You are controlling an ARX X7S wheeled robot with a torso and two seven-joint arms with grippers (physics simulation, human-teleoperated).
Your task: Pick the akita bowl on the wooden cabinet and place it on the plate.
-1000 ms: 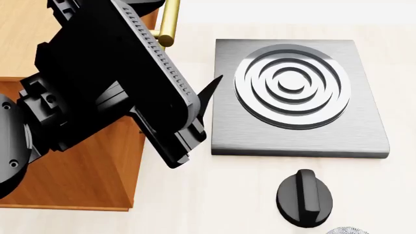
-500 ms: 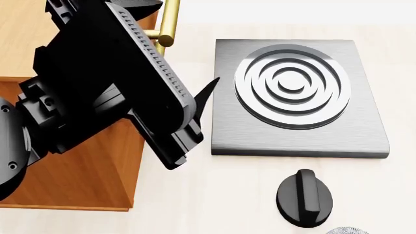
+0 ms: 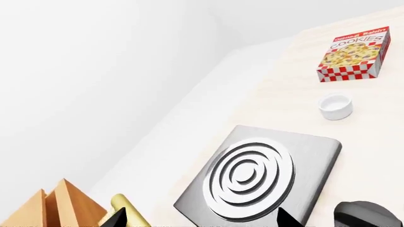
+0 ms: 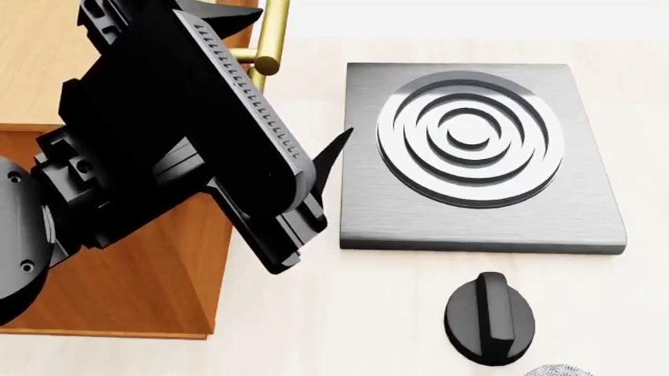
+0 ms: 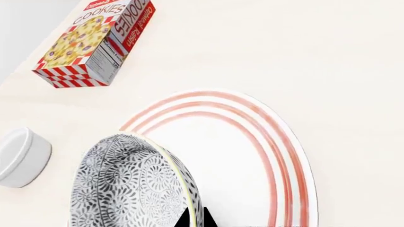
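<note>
Currently the right wrist view shows the bowl (image 5: 136,184) carried at the right gripper (image 5: 194,220): its rim sits between two dark fingertips at the frame edge, so I judge the gripper clamped on the rim, though only the tips show. The bowl hangs tilted, its patterned inside toward the camera, directly over the plate (image 5: 265,156), whose red rings curve round behind it; whether bowl and plate touch cannot be told. So the key relation is plain: the plate lies straight below the held bowl, and the right arm is the one on it. The coming move is likely a short lowering with the bowl levelled, then release. A white cup (image 5: 19,156) and a cookie box (image 5: 94,42) lie beside the plate, apart from it. The left gripper (image 4: 313,176) hangs by the cabinet (image 4: 136,282) edge, near the stove (image 4: 481,157) and knob (image 4: 489,317), holding nothing visible, its jaws spread with tips well apart in its wrist view.
</note>
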